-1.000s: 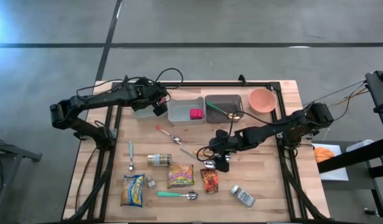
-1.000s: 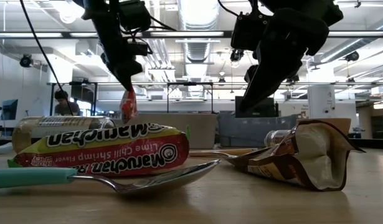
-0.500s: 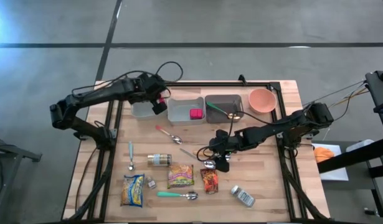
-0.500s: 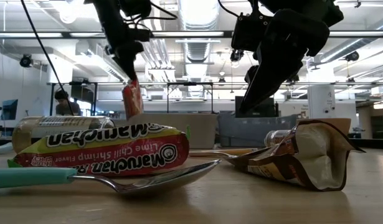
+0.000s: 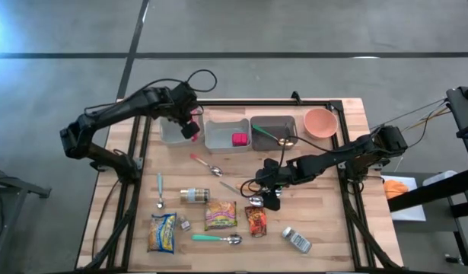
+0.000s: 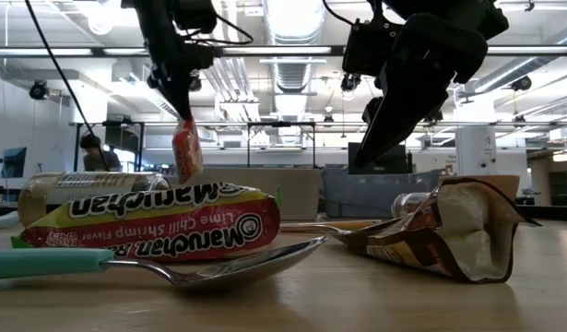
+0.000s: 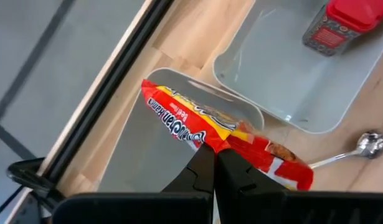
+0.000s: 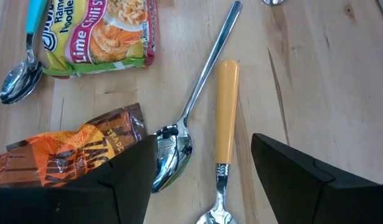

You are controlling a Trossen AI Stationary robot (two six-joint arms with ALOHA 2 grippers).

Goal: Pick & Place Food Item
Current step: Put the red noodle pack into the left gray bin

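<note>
My left gripper (image 5: pixel 189 126) is shut on a red and yellow noodle packet (image 7: pixel 223 139), which hangs over the leftmost grey bin (image 5: pixel 171 135) at the table's far side. In the low view the packet (image 6: pixel 184 153) dangles below the fingers. My right gripper (image 8: pixel 203 186) stands open near the table's middle, above a metal spoon (image 8: pixel 197 106) and an orange-handled spoon (image 8: pixel 225 118), touching nothing. A brown-orange snack bag (image 8: pixel 73 149) lies beside its finger. My left gripper pinches the packet's edge (image 7: pixel 211 147) between its two shut fingers; the wrapper creases there. The fingers come from above, slanting steeply down. The packet hangs below the fingers, lifted clear, above the bin's open top.
A middle grey bin (image 5: pixel 226 134) holds a red-capped jar (image 5: pixel 239 139); a dark bin (image 5: pixel 273 129) and a pink bowl (image 5: pixel 320 122) stand farther right. Near the front lie ramen packets (image 5: pixel 220 215), a spice jar (image 5: pixel 194 195), a teal-handled spoon (image 5: pixel 217 238) and a tin (image 5: pixel 296 240).
My left arm has risen and its gripper has tipped more steeply downward, staying above the leftmost bin. The packet has stayed hanging in the shut fingers.
</note>
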